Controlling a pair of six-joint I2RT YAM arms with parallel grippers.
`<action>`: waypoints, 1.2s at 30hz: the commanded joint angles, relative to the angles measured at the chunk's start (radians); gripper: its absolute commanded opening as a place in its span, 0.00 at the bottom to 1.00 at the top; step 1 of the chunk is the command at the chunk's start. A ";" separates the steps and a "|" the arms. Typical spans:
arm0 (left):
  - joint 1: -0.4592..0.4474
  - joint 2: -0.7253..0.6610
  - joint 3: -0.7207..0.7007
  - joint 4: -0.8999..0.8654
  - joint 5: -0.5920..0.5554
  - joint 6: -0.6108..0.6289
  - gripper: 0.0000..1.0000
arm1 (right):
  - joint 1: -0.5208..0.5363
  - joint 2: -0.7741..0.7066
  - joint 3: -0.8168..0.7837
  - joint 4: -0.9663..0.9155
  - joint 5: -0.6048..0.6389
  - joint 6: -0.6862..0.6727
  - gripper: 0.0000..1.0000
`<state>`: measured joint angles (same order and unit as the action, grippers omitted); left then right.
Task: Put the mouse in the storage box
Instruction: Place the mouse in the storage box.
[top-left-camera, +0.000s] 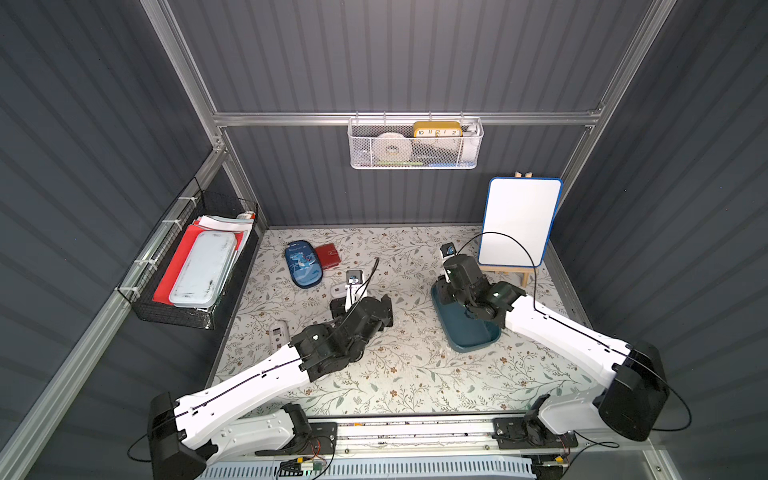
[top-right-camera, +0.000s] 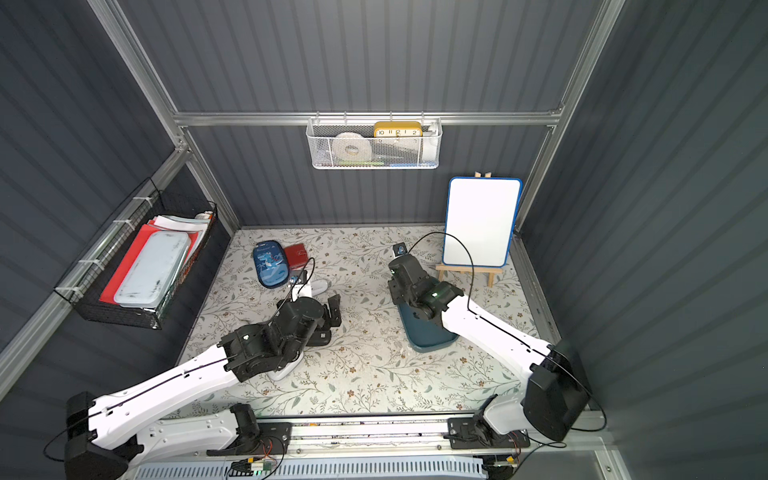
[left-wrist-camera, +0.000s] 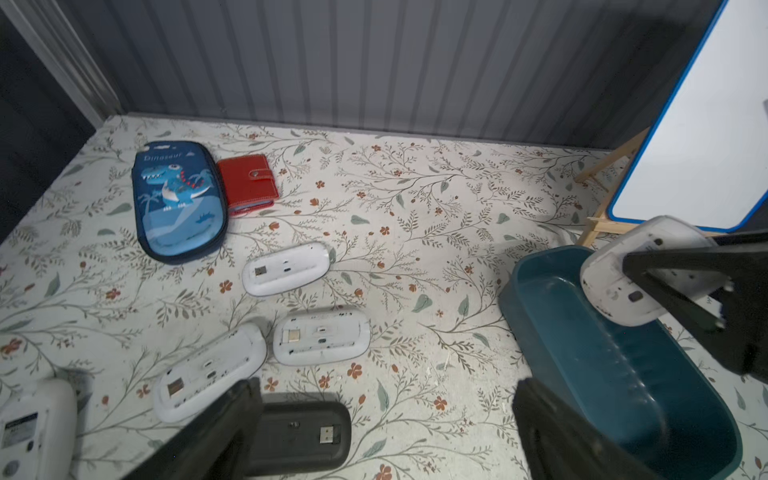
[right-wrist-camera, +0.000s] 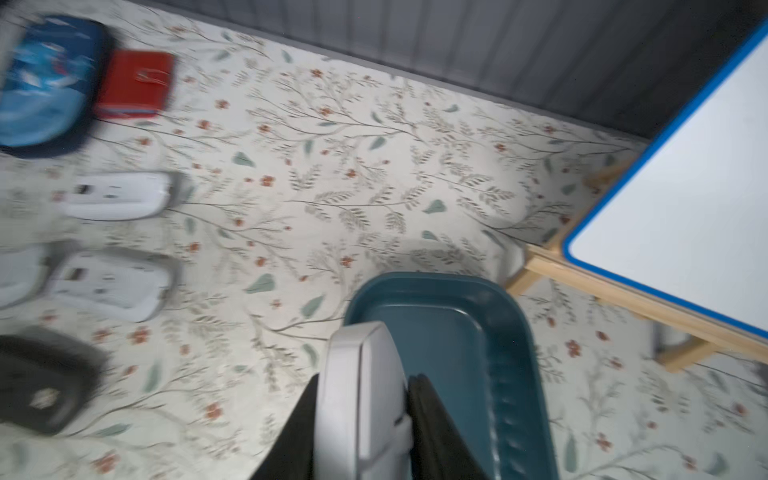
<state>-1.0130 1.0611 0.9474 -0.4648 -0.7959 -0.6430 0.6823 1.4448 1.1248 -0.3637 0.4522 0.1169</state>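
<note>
My R gripper (right-wrist-camera: 365, 399) pinches a white mouse (right-wrist-camera: 357, 365) on edge over the box (top-left-camera: 469, 336), right of centre in a top view. L gripper (left-wrist-camera: 388, 390) is spread wide high above a black mouse (left-wrist-camera: 299, 436).

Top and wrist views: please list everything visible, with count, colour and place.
storage box: one, teal, right part of the table
held mouse: one, white, above the storage box
white mice: four, white, undersides up, left part of the table
black mouse: one, black, beside the white mice
pencil case: one, blue, far left
wallet: one, red, beside the pencil case
whiteboard: one, white, blue-edged, on a wooden easel, far right
mesh basket: one, white, back wall; holds yellow clock, tape roll
wire basket: one, black, left wall; holds red folders
left hand: one, black, open, over the mice
right hand: one, black, shut on the held mouse
</note>
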 joint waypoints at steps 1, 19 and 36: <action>0.001 -0.020 -0.018 -0.078 -0.009 -0.133 1.00 | -0.010 0.055 -0.024 0.025 0.248 -0.104 0.08; 0.001 -0.003 -0.087 -0.038 0.026 -0.158 0.99 | -0.127 0.334 -0.009 0.178 0.224 -0.130 0.13; 0.001 0.016 -0.095 -0.026 0.041 -0.148 0.99 | -0.172 0.388 0.033 0.137 0.291 -0.119 0.18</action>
<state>-1.0130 1.0733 0.8646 -0.4942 -0.7593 -0.7853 0.5007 1.8244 1.1316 -0.2081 0.7528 -0.0158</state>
